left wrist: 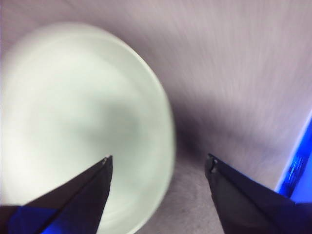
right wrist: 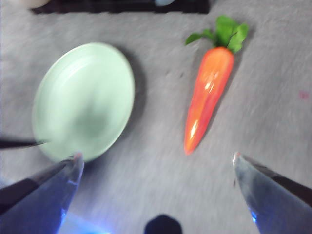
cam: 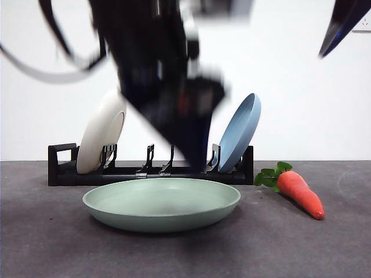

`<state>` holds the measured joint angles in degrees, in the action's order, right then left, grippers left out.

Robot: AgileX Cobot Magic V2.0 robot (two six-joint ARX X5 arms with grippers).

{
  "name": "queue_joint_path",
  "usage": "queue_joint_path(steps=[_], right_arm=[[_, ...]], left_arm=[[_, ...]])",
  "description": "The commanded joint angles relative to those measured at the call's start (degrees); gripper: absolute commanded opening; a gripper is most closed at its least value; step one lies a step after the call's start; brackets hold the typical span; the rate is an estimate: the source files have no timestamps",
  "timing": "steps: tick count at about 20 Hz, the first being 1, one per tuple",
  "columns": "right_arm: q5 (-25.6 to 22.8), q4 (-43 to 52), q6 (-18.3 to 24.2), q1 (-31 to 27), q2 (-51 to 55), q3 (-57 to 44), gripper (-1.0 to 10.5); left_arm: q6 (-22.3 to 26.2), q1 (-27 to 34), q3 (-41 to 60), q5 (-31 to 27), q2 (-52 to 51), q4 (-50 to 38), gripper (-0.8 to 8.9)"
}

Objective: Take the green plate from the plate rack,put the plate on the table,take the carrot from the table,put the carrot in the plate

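On table point(cam: 52, 243): green plate point(cam: 162, 203), carrot point(cam: 300, 192) beside; no writing.

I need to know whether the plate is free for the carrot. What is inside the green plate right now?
Nothing: the green plate lies bare on the table. The carrot lies beside it, apart. The left tool hangs open above; its underside is hidden.

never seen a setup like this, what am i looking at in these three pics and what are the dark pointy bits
A two-armed robot works at a dark grey table. One camera looks level across the table; the other two ride on the wrists, so the dark points are each pincer's jaws. The left pincer hangs open over the round pale sage-green plate, which lies flat on the table. The right pincer is open above the orange toy carrot, lying beside the plate. Behind, a low black rack holds a cream-white plate and a blue plate. Nothing is held.
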<state>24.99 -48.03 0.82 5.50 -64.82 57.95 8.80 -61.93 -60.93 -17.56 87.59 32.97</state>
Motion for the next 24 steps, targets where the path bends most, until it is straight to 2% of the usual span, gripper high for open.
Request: queue_joint_path(steps=[1,5,11,14,17,20,24], right_arm=[[-0.6,4.2,-1.4,1.3,-4.9,0.1,5.7],[-8.2,12.0,-1.6,5.6,-14.4,0.1,5.7],[-19.5,26.3,-4.6,10.4,-25.7,0.1,5.6],[-21.1,30.0,-5.6,11.3,-30.3,0.1,5.6],[-22.7,32.7,-7.0,11.8,-34.2,0.1,4.8],[-23.5,33.6,-8.3,12.0,-36.1,0.1,4.6],[-24.0,33.9,-9.0,12.3,-37.5,0.1,2.7]], left_arm=[[-6.1,-0.3,-3.2,0.1,-6.0,3.5,3.23],[-12.9,-0.4,-8.9,0.2,-17.3,8.0,3.23],[-15.4,-0.4,-11.9,1.4,-31.5,10.5,3.23],[-17.0,-0.4,-11.9,1.4,-36.3,11.8,3.23],[-18.3,-0.4,-11.9,1.4,-39.6,12.7,3.22],[-18.9,-0.4,-11.9,1.4,-41.6,13.4,3.22],[-19.9,-0.4,-11.9,1.4,-42.9,14.6,3.22]])
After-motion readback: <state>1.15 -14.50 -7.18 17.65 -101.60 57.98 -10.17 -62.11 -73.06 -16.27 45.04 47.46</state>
